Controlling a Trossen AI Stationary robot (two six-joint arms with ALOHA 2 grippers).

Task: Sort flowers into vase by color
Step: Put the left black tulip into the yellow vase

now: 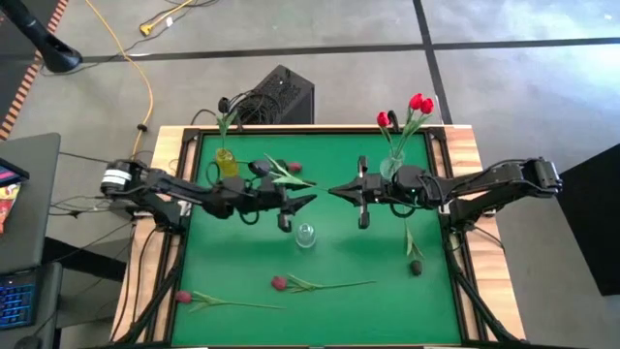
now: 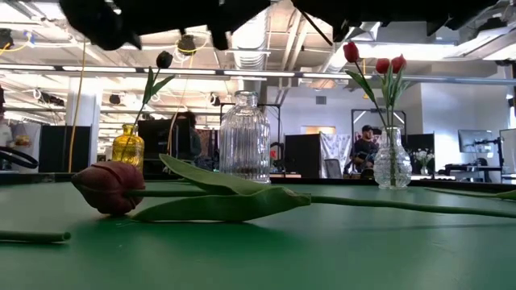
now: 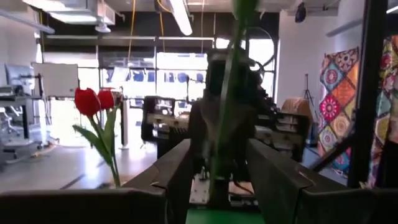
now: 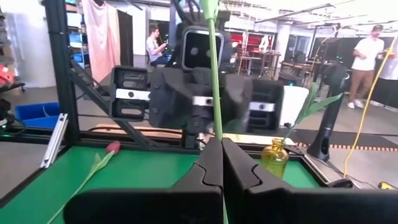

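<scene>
Looking down on a green worktop (image 1: pixel 242 262) with long thin tulips lying flat: pinkish tulip (image 1: pixel 320 284), red tulip (image 1: pixel 218 301), dark tulip (image 1: pixel 414 257). Standing three red tulips (image 1: pixel 412 111) in a clear vase (image 1: pixel 391 163) and one dark bud (image 2: pixel 165 58) in a yellow vase (image 1: pixel 226 161). Stretching both dark arms toward the middle, tips nearly meeting. Pinching the right claw (image 4: pixel 214 142) tight on a green stem (image 4: pixel 214 81), slanting it up. Holding the left claw (image 3: pixel 217 168) partly wide around that stem.
</scene>
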